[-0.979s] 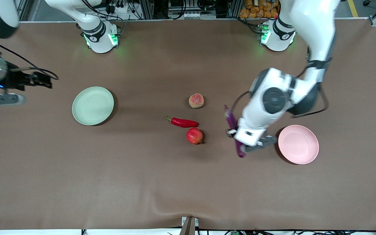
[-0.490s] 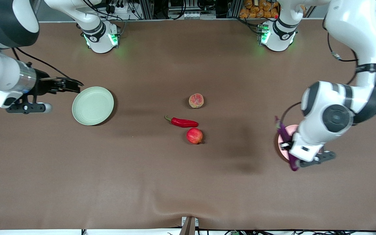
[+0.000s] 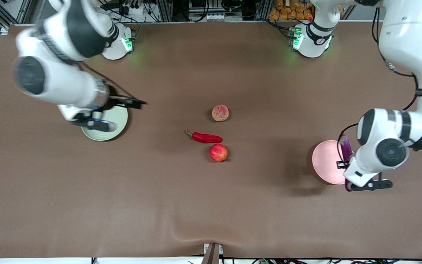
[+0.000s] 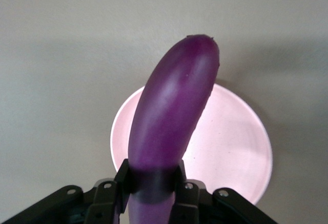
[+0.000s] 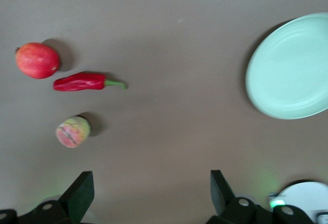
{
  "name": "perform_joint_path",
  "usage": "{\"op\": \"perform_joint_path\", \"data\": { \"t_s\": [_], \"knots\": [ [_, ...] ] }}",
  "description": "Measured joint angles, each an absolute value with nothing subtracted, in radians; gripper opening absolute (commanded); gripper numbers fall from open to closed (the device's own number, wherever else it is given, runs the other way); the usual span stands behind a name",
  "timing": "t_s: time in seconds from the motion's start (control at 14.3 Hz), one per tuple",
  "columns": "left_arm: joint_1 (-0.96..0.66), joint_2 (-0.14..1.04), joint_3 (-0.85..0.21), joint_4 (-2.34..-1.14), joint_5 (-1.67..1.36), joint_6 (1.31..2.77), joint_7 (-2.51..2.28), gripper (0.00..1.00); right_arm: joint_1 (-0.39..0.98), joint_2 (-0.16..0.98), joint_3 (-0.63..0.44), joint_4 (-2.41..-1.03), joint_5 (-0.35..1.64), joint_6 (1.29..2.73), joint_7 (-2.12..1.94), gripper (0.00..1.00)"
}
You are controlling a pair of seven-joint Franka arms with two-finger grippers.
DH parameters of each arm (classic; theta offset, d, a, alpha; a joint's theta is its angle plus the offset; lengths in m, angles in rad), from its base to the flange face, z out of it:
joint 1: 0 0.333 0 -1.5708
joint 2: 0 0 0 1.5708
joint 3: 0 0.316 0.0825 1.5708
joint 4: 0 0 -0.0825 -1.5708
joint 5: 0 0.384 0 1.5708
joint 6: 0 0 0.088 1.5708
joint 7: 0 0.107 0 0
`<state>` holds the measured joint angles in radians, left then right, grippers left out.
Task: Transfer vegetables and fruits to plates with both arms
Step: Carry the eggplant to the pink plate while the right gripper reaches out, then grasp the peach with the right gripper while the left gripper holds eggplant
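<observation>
1. The table (image 3: 196, 205) is covered with a brown cloth and carries all the things.
2. The left arm (image 3: 405, 73) reaches from its base down to the pink plate. The left gripper (image 4: 151, 188) is in the air over this plate, and its jaws are clamped on the eggplant.
3. The right arm (image 3: 60, 62) is bent over the right arm's end of the table. The right gripper (image 5: 148, 193) is in the air over the bare table just beside the green plate, on the side toward the middle. Its jaws stand wide apart and hold nothing.
4. The pink plate (image 3: 324, 161) lies near the left arm's end of the table.
5. The green plate (image 3: 117, 124) lies near the right arm's end, partly covered by the right arm.
6. The eggplant (image 4: 171, 126) is held in the air above the pink plate and points up and away from the gripper.
7. The chili pepper (image 3: 206, 137) lies in the middle of the table, between the two fruits.
8. The red fruit (image 3: 218, 152) sits just beside the pepper, nearer to the front camera.
9. The pinkish-orange fruit (image 3: 220, 113) sits farther from the front camera than the pepper.
</observation>
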<state>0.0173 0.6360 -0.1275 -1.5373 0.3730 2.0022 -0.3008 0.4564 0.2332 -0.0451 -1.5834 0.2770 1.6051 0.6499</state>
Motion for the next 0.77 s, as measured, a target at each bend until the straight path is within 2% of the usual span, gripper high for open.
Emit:
{"op": "perform_joint_path", "data": {
  "t_s": [0.28, 0.77],
  "knots": [
    [0.019, 0.694, -0.126, -1.537, 0.443, 2.003, -0.271, 0.0, 0.638, 0.315, -0.043, -1.584, 0.317, 1.727, 0.874, 1.0],
    [0.067, 0.715, -0.121, -1.536, 0.466, 2.003, -0.255, 0.0, 0.792, 0.478, -0.044, -1.586, 0.352, 1.956, 1.035, 1.0]
  ]
}}
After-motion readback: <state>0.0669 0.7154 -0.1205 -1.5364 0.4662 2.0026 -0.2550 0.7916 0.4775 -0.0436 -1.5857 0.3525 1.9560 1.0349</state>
